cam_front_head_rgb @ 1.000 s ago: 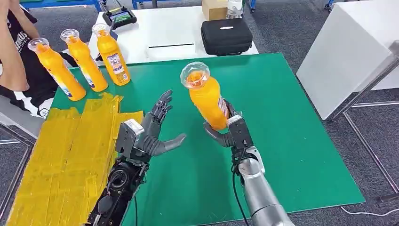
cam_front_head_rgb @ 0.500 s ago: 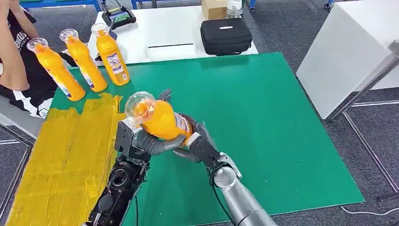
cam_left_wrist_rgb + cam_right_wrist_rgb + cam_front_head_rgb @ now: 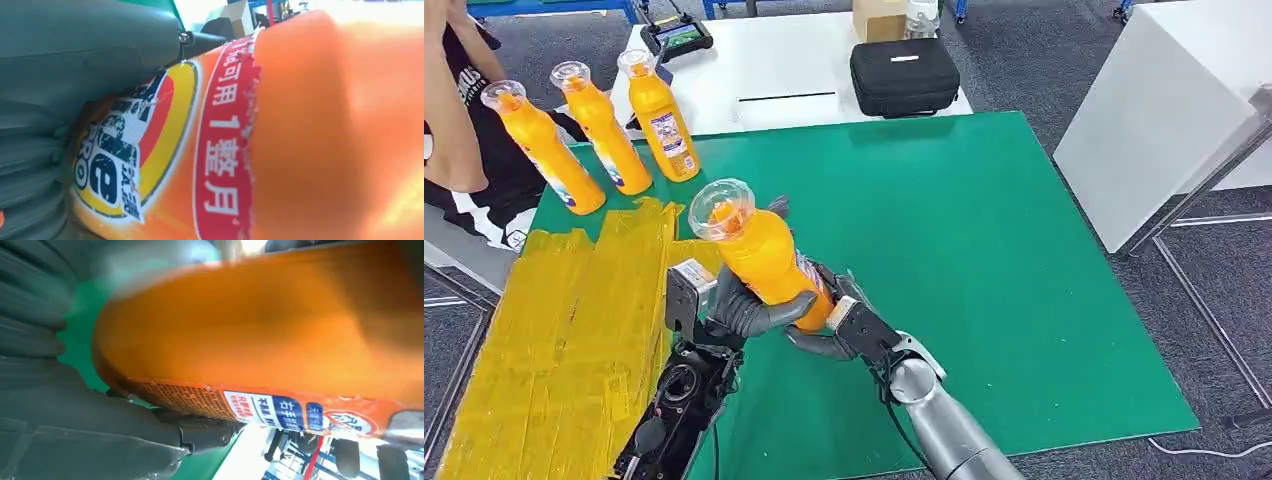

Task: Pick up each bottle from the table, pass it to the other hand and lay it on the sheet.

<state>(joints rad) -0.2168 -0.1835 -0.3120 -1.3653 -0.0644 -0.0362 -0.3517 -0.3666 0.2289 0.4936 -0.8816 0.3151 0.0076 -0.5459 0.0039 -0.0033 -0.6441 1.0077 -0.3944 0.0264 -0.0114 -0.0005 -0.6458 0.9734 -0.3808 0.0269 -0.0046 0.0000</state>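
Midway through a handover, both of the robot's hands gripped the same orange bottle (image 3: 764, 258) above the green table (image 3: 1024, 260). The left hand (image 3: 734, 305) had its thumb and fingers wrapped around the lower body of the bottle, while the right hand (image 3: 844, 325) cradled the base from the other side, its fingers curled against the plastic just beside the left thumb. The bottle leaned with its clear cap (image 3: 721, 208) tipped away from both sets of fingers and toward the yellow sheet (image 3: 554, 340), a tilt that appeared to suit being laid down on its side. Seen from the left wrist, the bottle's label (image 3: 165, 150) pressed close against the grey thumb; from the right wrist, the orange body (image 3: 260, 325) spanned the gap between the fingers. With both hands clasped on it, the transfer looked incomplete: the right hand would probably need to let go before the left could carry the bottle over the sheet, which lay just beyond the left fingers. Releasing too early risked a drop onto the table. Three more bottles (image 3: 599, 130) stood upright well beyond the fingertips, at the far edge of the sheet, apparently already passed over, near a person's arm (image 3: 449, 110).
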